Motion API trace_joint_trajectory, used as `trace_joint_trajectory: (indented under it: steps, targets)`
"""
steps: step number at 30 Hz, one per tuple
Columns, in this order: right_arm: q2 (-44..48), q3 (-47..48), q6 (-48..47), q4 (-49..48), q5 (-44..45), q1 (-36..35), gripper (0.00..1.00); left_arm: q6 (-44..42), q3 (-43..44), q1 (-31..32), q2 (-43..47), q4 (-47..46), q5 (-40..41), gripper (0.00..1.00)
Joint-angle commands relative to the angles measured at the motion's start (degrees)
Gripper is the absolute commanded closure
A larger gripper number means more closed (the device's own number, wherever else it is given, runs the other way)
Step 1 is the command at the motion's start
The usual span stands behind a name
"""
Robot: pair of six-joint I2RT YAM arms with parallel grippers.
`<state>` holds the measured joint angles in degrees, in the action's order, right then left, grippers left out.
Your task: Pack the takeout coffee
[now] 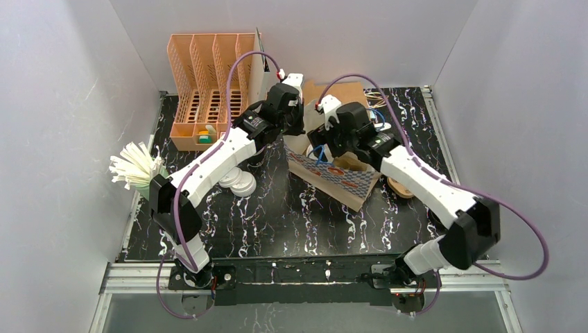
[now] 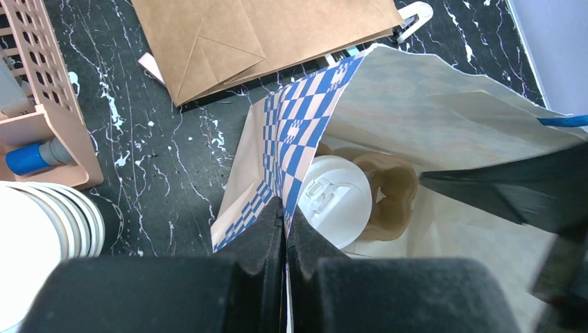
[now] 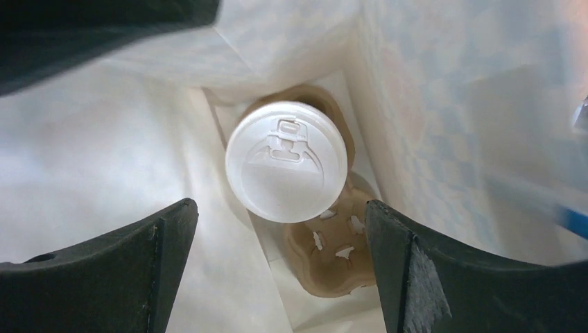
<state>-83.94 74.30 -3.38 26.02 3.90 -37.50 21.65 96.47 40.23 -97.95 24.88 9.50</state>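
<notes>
A blue-checked white paper bag (image 1: 338, 177) stands open at the table's middle. Inside it, a white lidded cup (image 3: 286, 161) sits in one well of a brown pulp tray (image 3: 340, 263); the other well is empty. Cup (image 2: 336, 201) and tray (image 2: 395, 187) also show in the left wrist view. My left gripper (image 2: 286, 229) is shut on the bag's checked rim (image 2: 298, 132), holding the mouth open; it also shows in the top view (image 1: 297, 128). My right gripper (image 3: 279, 208) is open and empty inside the bag, above the cup; it also shows in the top view (image 1: 331, 139).
An orange file rack (image 1: 208, 76) stands at the back left. A stack of white lids (image 1: 239, 182) lies left of the bag, and a green cup of white straws (image 1: 139, 170) stands at the left edge. A flat brown paper bag (image 2: 263, 35) lies behind.
</notes>
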Motion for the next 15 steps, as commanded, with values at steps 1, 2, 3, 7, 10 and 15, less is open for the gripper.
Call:
trace_joint_trajectory:
  steps: [1,2,3,7,10,15]
  targets:
    - [6.33,2.6,1.0,0.47,-2.64,0.22,0.02,-1.3,-0.06,-0.24,3.2,-2.02,-1.16,1.0]
    - [7.52,2.14,1.16,1.08,-2.48,0.15,0.02,-1.76,0.1,-0.2,3.21,-2.21,-1.81,1.0]
    - [9.11,1.09,1.93,1.28,-2.08,0.21,0.02,-2.61,0.27,-0.2,3.38,-2.66,-2.71,1.0]
    - [17.71,-6.83,5.9,0.45,-1.71,0.23,0.07,-3.73,0.19,-0.19,5.06,-5.97,-5.06,1.0]
    - [22.82,-11.51,8.88,0.07,0.19,0.18,0.18,-3.61,0.33,-0.2,6.2,-6.85,-6.43,1.0]
    - [25.6,-15.19,10.83,-3.15,4.25,0.21,0.41,-3.02,-1.14,-0.17,7.14,-7.17,-9.43,1.0]
